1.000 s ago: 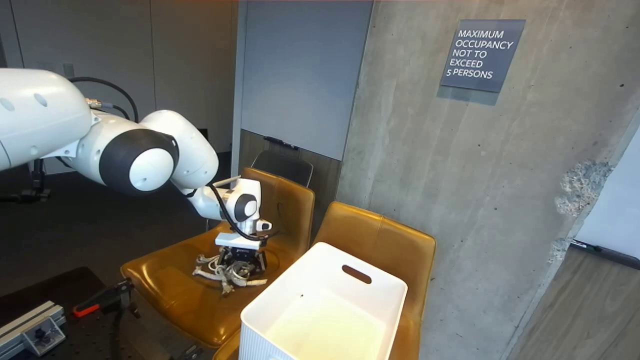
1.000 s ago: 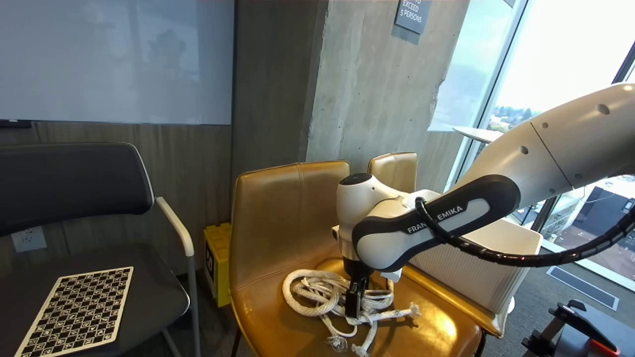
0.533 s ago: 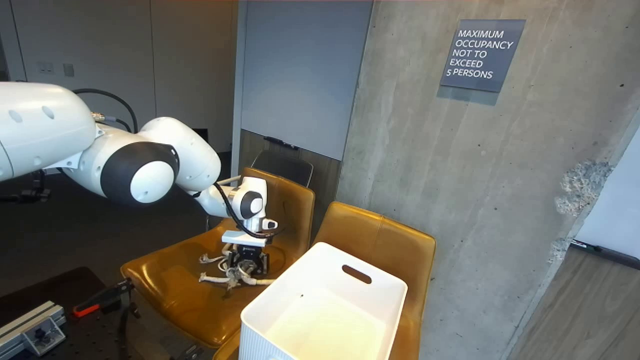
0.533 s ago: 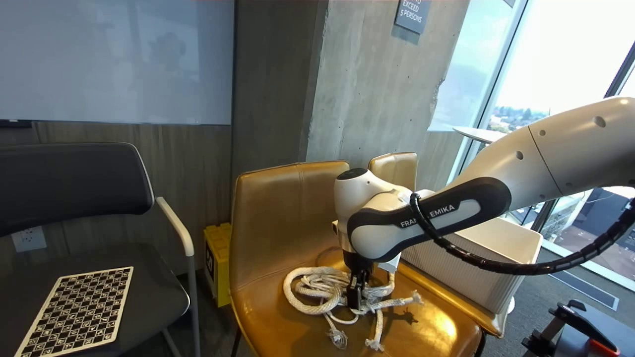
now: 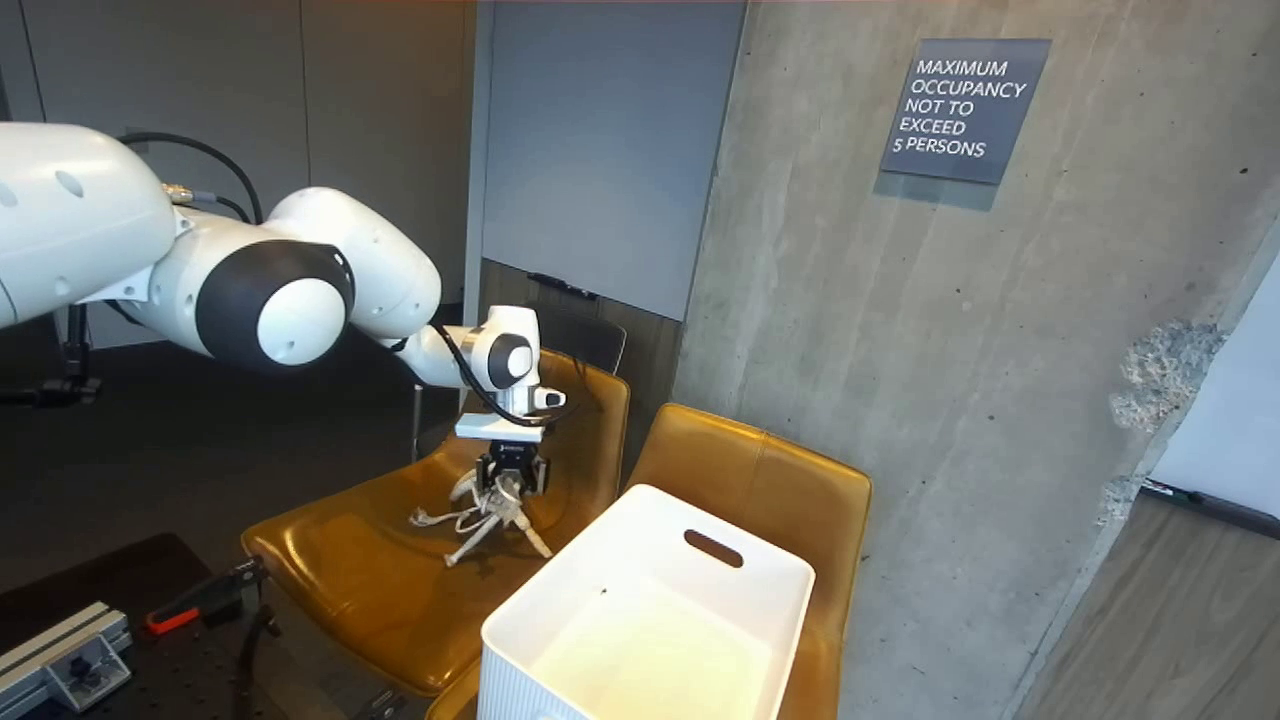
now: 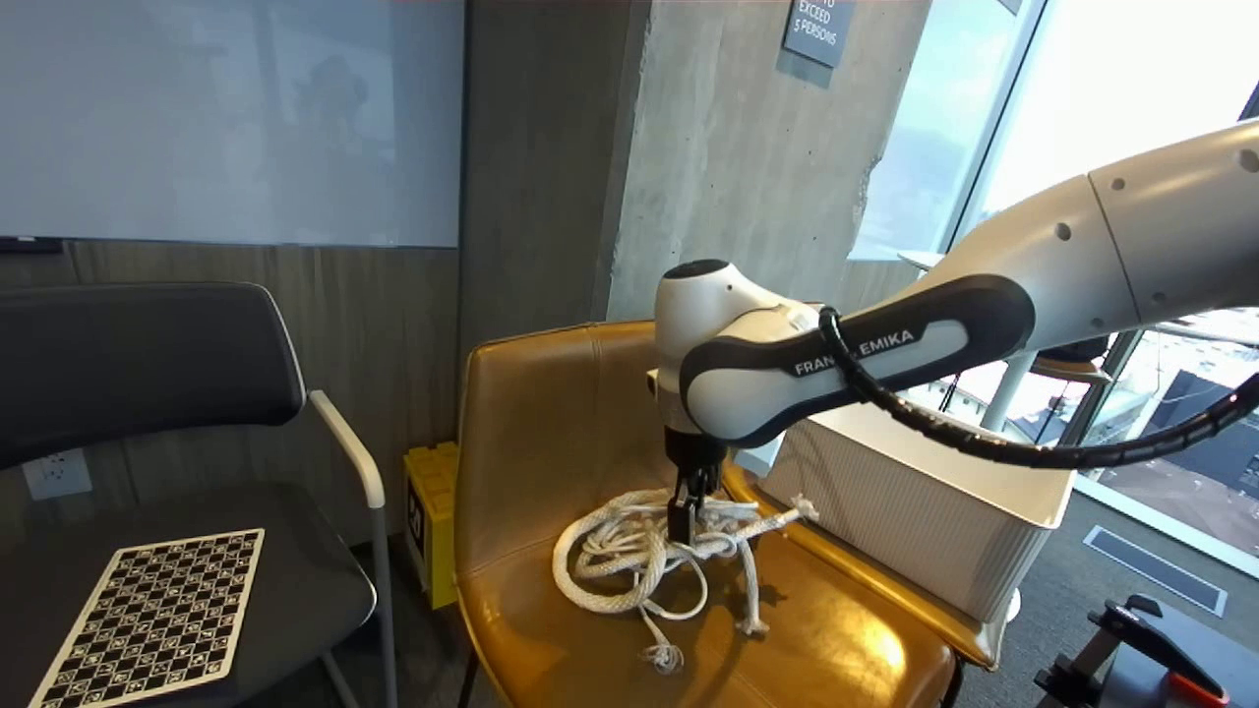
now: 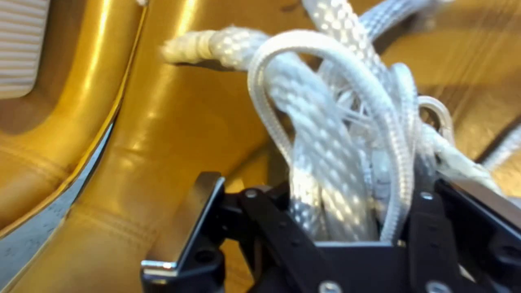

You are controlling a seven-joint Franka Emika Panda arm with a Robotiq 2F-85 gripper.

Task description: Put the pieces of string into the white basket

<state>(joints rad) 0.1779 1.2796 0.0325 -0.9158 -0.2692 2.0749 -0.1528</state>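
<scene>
Wrist view is basically all rope: the gripper (image 5: 512, 482) has its fingers clamped on a fat bunch of the pieces of string (image 7: 321, 134), thick braided cords plus a thinner loop poking out past the fingers.

In an exterior view the arm (image 6: 905, 359) is stretched in from the right, with its wrist pointing down over the mustard chair (image 5: 340, 560). Only part of the tangle is up at the fingertips btw. Big loop spreads out on the left, frayed ends trail toward the near side and off to the right. Can't tell how much of it actually rests on the seat.

As for the white basket (image 5: 650, 540), it's sitting on a second mustard chair (image 5: 760, 455) just beside the first one, to the right of the string in both exterior views. So the string is outside the basket, near it but apart. You also get a bit of its ribbed side (image 7: 20, 44) in the far left corner of the wrist view.

Other stuff around: a dark chair (image 6: 148, 364) on the left with a black-and-white patterned board (image 6: 152, 619) on its seat, a yellow box (image 6: 431, 521) farther back between the chairs, and an occupancy sign (image 5: 965, 112) on the concrete wall (image 5: 840, 300). Near left, in an exterior view, there's a black-and-orange clamp (image 5: 215, 597).
</scene>
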